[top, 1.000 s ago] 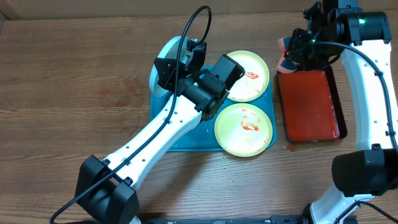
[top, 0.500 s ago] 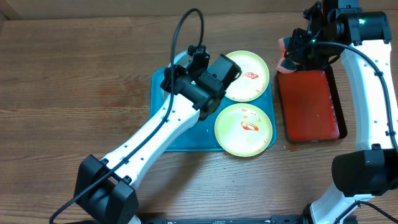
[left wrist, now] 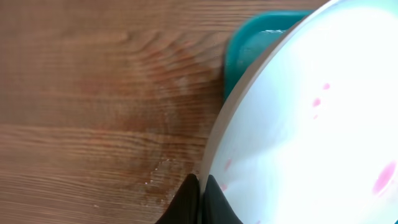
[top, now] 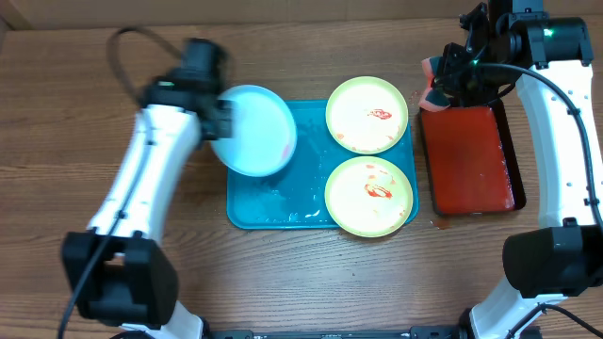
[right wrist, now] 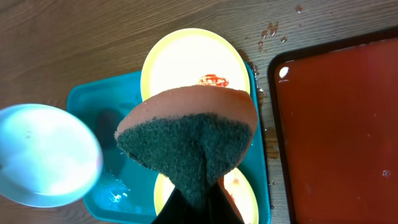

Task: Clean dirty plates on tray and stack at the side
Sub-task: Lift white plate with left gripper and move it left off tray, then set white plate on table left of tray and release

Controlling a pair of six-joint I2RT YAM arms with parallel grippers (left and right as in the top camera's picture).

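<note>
Overhead: left arm point(top: 151, 165) motion-blurred. Wrist view: pale blue plate point(left wrist: 311, 112) cut off, hiding most of tray point(left wrist: 249, 46).

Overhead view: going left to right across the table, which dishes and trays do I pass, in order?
First the blue plate → the two yellow plates, far and near, level with each other → the red tray. The turquoise tray stretches under all three plates, so it is left out.
</note>
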